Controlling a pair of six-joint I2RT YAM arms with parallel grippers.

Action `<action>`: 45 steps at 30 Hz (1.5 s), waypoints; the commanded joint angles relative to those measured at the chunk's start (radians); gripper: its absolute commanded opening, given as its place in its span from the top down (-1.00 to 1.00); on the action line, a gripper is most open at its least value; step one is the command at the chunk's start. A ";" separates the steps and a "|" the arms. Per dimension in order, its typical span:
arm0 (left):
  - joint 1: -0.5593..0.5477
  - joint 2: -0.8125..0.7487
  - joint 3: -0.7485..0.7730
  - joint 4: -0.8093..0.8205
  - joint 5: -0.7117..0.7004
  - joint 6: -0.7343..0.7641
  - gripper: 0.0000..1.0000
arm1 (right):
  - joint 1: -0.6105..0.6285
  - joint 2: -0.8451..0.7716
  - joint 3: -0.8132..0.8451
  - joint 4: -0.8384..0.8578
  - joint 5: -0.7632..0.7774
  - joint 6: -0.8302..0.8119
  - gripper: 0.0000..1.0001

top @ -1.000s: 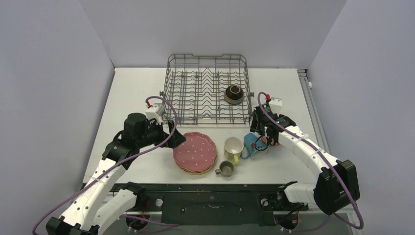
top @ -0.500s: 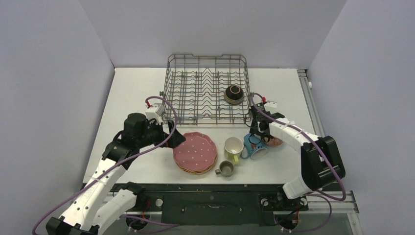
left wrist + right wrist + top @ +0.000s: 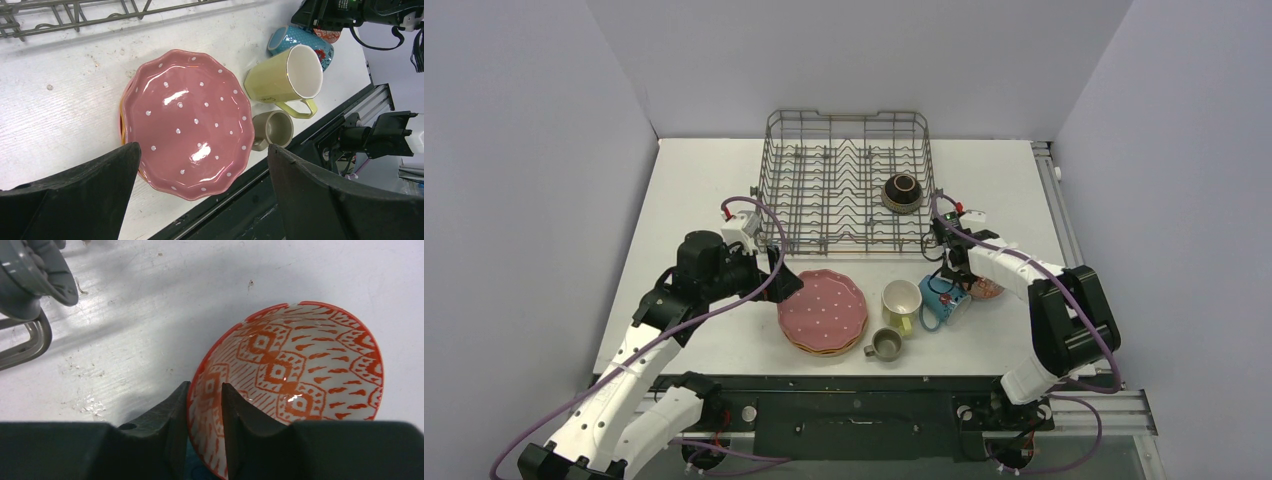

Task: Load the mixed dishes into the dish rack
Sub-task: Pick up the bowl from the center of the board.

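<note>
Right jaws straddle the red bowl's (image 3: 300, 370) rim on the desk (image 3: 694, 200), nearly together. Gripping or not, can't tell. Three mugs crowd it on the left: blue mug (image 3: 942, 302) just beside, then yellow mug (image 3: 280, 75) and grey mug (image 3: 272, 131). Left jaws gape wide over the pink plate (image 3: 187, 122) stack. Rack (image 3: 844, 112), upper centre, holds one dark bowl (image 3: 903, 193).

From above, the patterned bowl (image 3: 987, 289) is mostly hidden under the right arm (image 3: 1014, 268), at 3 o'clock from the blue mug (image 3: 944, 303). The lower plates (image 3: 121, 112) beneath the pink plate (image 3: 190, 120) show only thin edges; their number cannot be told. In the right wrist view the fingers (image 3: 160, 430) cover the bowl's 7 o'clock rim; whether they press it is unclear
</note>
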 commanded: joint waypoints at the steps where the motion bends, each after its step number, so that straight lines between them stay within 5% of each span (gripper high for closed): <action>1: 0.006 -0.004 0.000 0.016 -0.009 0.008 -0.93 | -0.010 -0.009 0.032 0.010 0.039 -0.004 0.56; 6: 0.006 -0.003 -0.001 0.017 -0.010 0.009 -0.93 | -0.011 -0.028 0.045 -0.015 0.053 -0.011 1.00; 18: 0.006 -0.003 -0.001 0.022 -0.005 0.011 -0.93 | 0.016 -0.173 0.081 -0.086 0.168 -0.063 1.00; 25: 0.008 0.008 0.003 0.033 0.011 0.013 -0.93 | 0.184 -0.248 0.155 -0.178 0.329 -0.100 1.00; 45: 0.006 0.032 0.119 -0.068 -0.016 0.038 -0.93 | 0.684 -0.462 0.165 -0.169 0.259 -0.415 1.00</action>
